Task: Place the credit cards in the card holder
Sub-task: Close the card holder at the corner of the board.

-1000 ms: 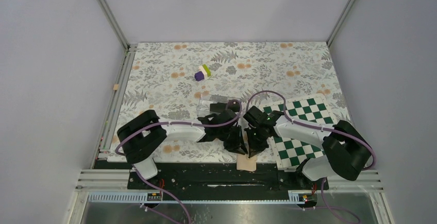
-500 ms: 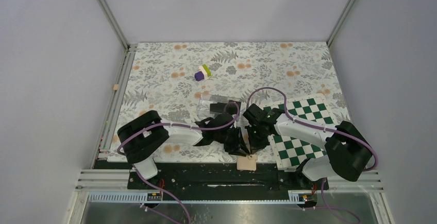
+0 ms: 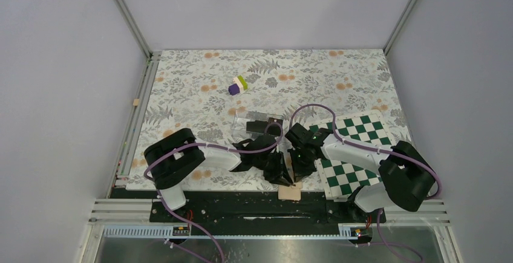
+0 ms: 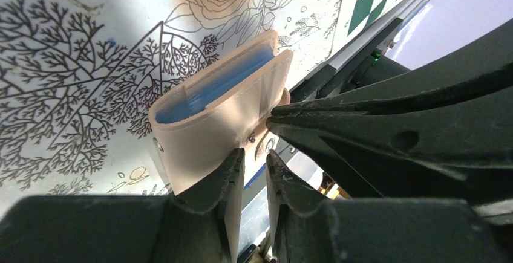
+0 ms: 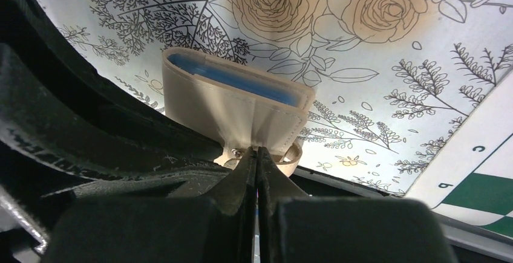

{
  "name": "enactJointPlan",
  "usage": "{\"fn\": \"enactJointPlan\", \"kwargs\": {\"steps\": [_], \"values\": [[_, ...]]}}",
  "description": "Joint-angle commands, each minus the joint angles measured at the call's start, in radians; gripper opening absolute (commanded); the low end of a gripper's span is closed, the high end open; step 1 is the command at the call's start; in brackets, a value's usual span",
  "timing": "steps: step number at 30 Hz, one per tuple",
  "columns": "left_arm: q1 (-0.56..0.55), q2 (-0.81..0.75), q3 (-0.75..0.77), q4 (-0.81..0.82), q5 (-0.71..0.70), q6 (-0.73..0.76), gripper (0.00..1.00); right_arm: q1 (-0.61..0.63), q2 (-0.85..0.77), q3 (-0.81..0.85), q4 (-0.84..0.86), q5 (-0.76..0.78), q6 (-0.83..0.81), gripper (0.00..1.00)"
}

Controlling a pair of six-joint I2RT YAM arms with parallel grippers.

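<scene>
Wallet (image 5: 236, 103): pinched at tab by clenched right gripper (image 5: 257, 154), left gripper (image 4: 254, 154) parted and empty; risks slipping out if tugged.

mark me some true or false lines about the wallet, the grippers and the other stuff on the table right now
1. The right gripper is shut on the card holder at its snap tab. True.
2. The card holder is red inside. False: it is light blue.
3. The checkerboard lies on the robot's left. False: it lies on the right.
4. The block cluster sits farther back, apart from both grippers. True.
5. The left gripper is pressed fully shut. False: a narrow gap shows between its fingers.
</scene>
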Motion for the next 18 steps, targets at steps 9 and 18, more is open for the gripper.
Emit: {"fn": "enactJointPlan", "kwargs": {"steps": [9, 18], "values": [[-0.016, 0.013, 0.062, -0.05, 0.027, 0.039, 0.24, 0.006, 0.009, -0.004, 0.012, -0.019, 0.011, 0.0], [-0.016, 0.036, 0.019, 0.07, 0.045, -0.021, 0.14, 0.006, 0.018, -0.01, 0.024, -0.03, 0.014, 0.0]]}}
